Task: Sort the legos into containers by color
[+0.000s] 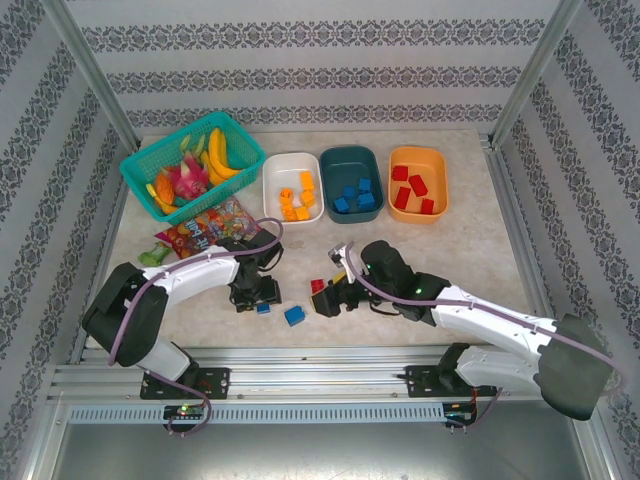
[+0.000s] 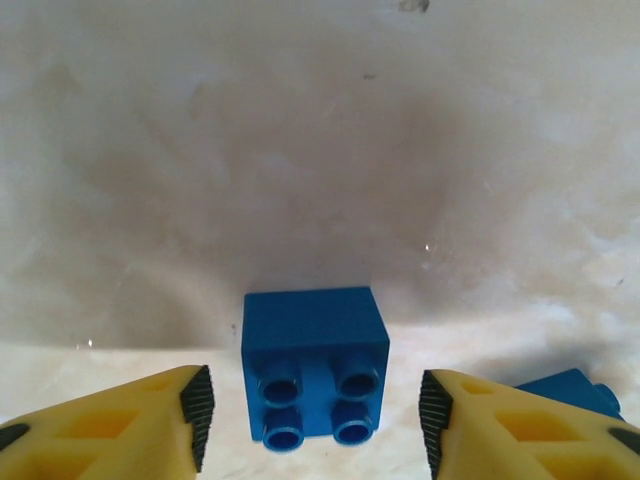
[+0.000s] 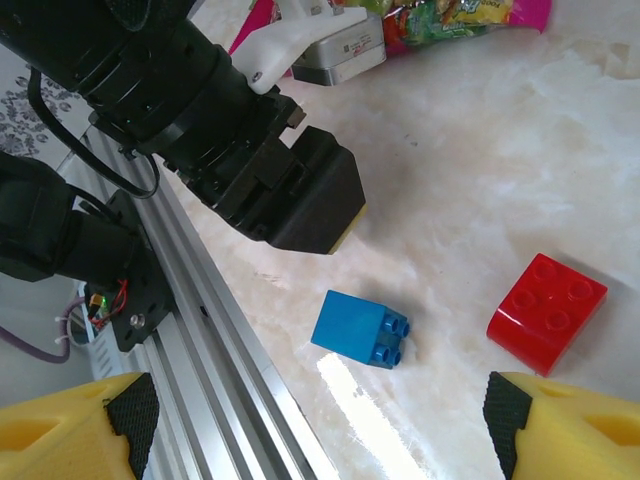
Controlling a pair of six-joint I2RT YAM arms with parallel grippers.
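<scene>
A small blue lego [image 2: 313, 375] lies studs toward the camera between my left gripper's [image 2: 313, 415] yellow fingers, with a gap on each side, so the jaws are open around it. From above, that gripper [image 1: 258, 298] sits over this brick [image 1: 263, 308]. A second blue lego [image 1: 294, 315] lies just to its right, and shows in the right wrist view [image 3: 360, 330] beside a red lego [image 3: 547, 310]. My right gripper [image 3: 320, 420] hangs open above them, holding nothing. The white tub [image 1: 285, 170] holds orange bricks, the teal tub [image 1: 348, 162] blue ones, the orange tub [image 1: 430, 160] red ones.
A teal mesh basket [image 1: 140, 175] of toy fruit stands at the back left, with a colourful candy bag [image 1: 205, 232] in front of it. The aluminium rail [image 3: 240, 370] runs along the table's near edge, close to the blue brick. The left arm's black wrist [image 3: 250, 150] sits near the right gripper.
</scene>
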